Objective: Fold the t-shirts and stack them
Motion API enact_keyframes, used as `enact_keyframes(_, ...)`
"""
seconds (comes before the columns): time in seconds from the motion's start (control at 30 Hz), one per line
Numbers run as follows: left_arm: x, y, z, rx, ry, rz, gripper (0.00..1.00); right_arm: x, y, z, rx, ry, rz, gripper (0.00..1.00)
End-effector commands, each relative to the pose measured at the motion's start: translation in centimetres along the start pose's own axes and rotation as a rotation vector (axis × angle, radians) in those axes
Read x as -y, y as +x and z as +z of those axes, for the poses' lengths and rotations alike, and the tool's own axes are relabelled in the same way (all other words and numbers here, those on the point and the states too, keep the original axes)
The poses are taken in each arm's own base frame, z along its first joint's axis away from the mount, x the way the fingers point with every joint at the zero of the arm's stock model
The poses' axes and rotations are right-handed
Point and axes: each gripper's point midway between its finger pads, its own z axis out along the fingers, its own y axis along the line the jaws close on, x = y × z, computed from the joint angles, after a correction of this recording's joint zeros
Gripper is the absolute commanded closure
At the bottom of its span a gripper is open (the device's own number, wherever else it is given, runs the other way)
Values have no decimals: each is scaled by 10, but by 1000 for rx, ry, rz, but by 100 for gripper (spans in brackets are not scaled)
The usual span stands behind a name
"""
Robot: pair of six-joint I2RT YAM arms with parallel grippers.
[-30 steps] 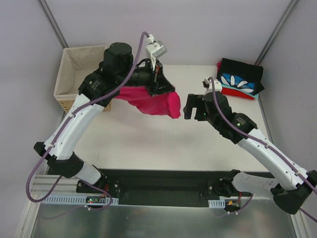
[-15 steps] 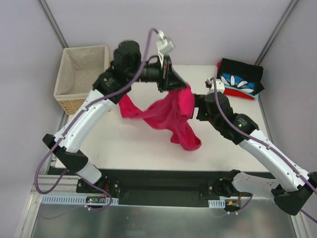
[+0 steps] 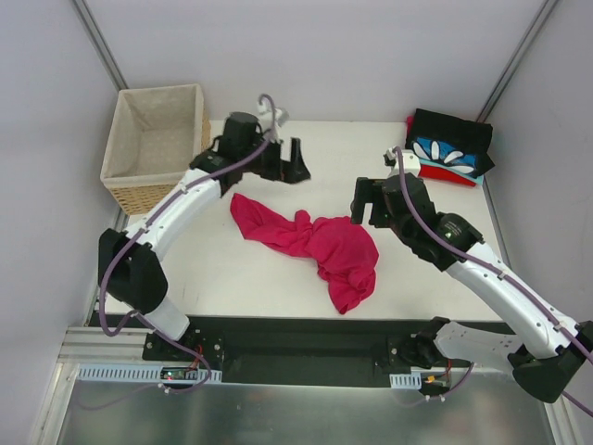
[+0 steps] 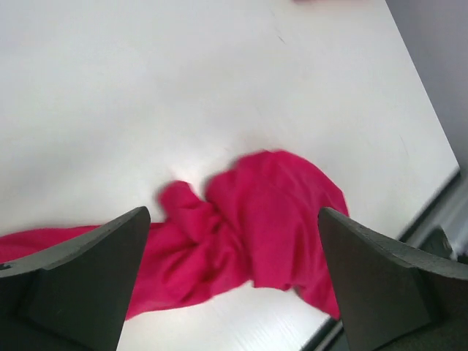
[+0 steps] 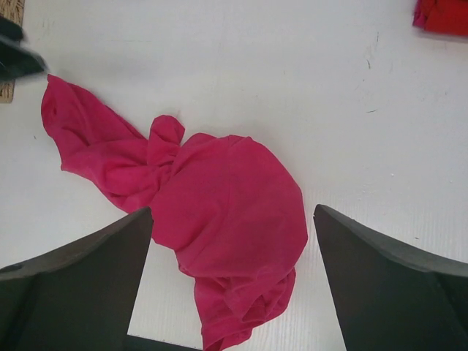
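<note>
1. Pink t-shirt [image 3: 315, 243] lies crumpled in a heap mid-bench [image 3: 232, 278]; nothing grips it.
2. L jaws: wide apart, empty, above bench just behind shirt's left end.
3. R jaws: wide apart, empty, near shirt's right side, not touching.
4. Folded t-shirts [image 3: 451, 148] (black, blue petal-print, red) stacked at far-right corner.
5. Wicker basket [image 3: 153, 139] at far left.

bright, even light, faint shadows (mild glare on the white table [image 4: 183, 131]); left wrist view blurred.

Crumpled magenta t-shirt [image 3: 326, 247] lies centre; folded t-shirts [image 3: 451, 150] stacked far right
</note>
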Motion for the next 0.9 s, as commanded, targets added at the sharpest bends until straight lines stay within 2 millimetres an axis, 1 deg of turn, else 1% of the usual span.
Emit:
enact_keyframes(0.0,-36,-53,-60,149,-198,-29,1,-6,-2,6,8,-15,4,4)
enact_keyframes(0.03,-44,-43,-65,123,-238,-53,1,-8,-2,6,6,-20,5,4)
enact_keyframes(0.07,-54,-38,-69,117,-277,-74,1,-10,-1,9,0,-20,1,3)
enact_keyframes(0.1,-62,-26,-71,99,-310,-114,1,-11,-1,9,-1,-27,7,3)
enact_keyframes(0.13,-65,-20,-81,97,-340,-145,1,-13,0,10,-3,-29,5,3)
enact_keyframes(0.2,-85,-12,-95,107,-439,-223,1,-15,2,12,-12,-35,6,3)
enact_keyframes(0.23,-91,-6,-105,91,-483,-248,1,-16,2,13,-12,-38,5,3)
enact_keyframes(0.27,-102,-7,-114,105,-548,-263,1,-18,3,13,-15,-42,3,3)
enact_keyframes(0.3,-110,-13,-125,121,-590,-278,1,-20,5,14,-18,-45,1,3)
enact_keyframes(0.33,-117,-10,-131,105,-629,-286,1,-22,5,15,-19,-49,0,3)
enact_keyframes(0.37,-126,-13,-140,114,-681,-281,1,-24,6,15,-22,-55,-1,3)
enact_keyframes(0.4,-136,-20,-149,131,-723,-289,1,-26,7,17,-25,-56,-4,3)
enact_keyframes(0.47,-146,-18,-159,122,-761,-309,1,-30,10,17,-33,-63,-10,4)
enact_keyframes(0.53,-156,-12,-165,113,-775,-347,1,-32,12,18,-38,-64,-18,4)
enact_keyframes(0.6,-165,-1,-166,89,-789,-376,1,-30,13,18,-38,-56,-23,3)
enact_keyframes(0.63,-172,1,-169,91,-809,-388,1,-31,13,19,-39,-56,-24,3)
enact_keyframes(0.7,-183,7,-170,76,-838,-406,1,-31,12,19,-38,-55,-27,3)
enact_keyframes(0.83,-203,11,-179,78,-890,-447,1,-33,13,19,-43,-61,-35,3)
enact_keyframes(0.87,-210,10,-185,88,-910,-462,1,-33,12,19,-42,-58,-35,3)
